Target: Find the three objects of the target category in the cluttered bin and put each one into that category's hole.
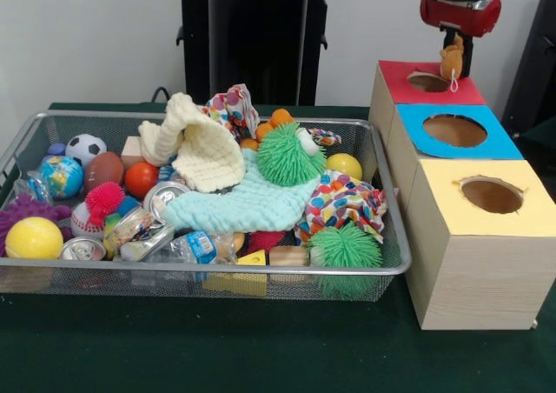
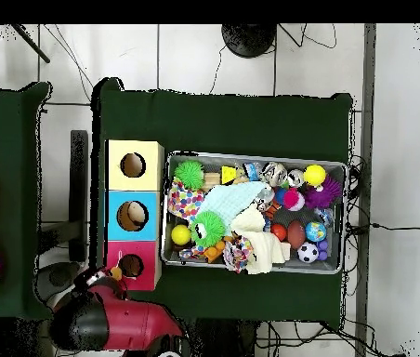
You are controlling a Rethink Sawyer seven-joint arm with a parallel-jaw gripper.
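A small orange plush toy [image 1: 451,60] hangs from the gripper [image 1: 455,45], whose fingers are closed on it, just above the red box [image 1: 400,76], beside its hole. In the overhead view the toy [image 2: 116,273] is beside the edge of the red box [image 2: 149,253], near its hole. A white loop hangs from the toy.

The red box stands in a row with a blue box [image 1: 499,145] and a yellow box [image 1: 439,193], all touching, each with a round hole on top. In the overhead view something pale lies inside the blue box's hole.

Beside the boxes stands a wire bin [image 1: 395,263] on the green table [image 1: 261,349]. It is full: two green spiky balls [image 1: 290,154], a cream cloth [image 1: 204,149], a mint cloth [image 1: 252,202], a dotted cloth [image 1: 343,202], cans [image 1: 82,248], a yellow ball [image 1: 33,236], a soccer ball [image 1: 85,148] and a globe ball [image 1: 61,176].
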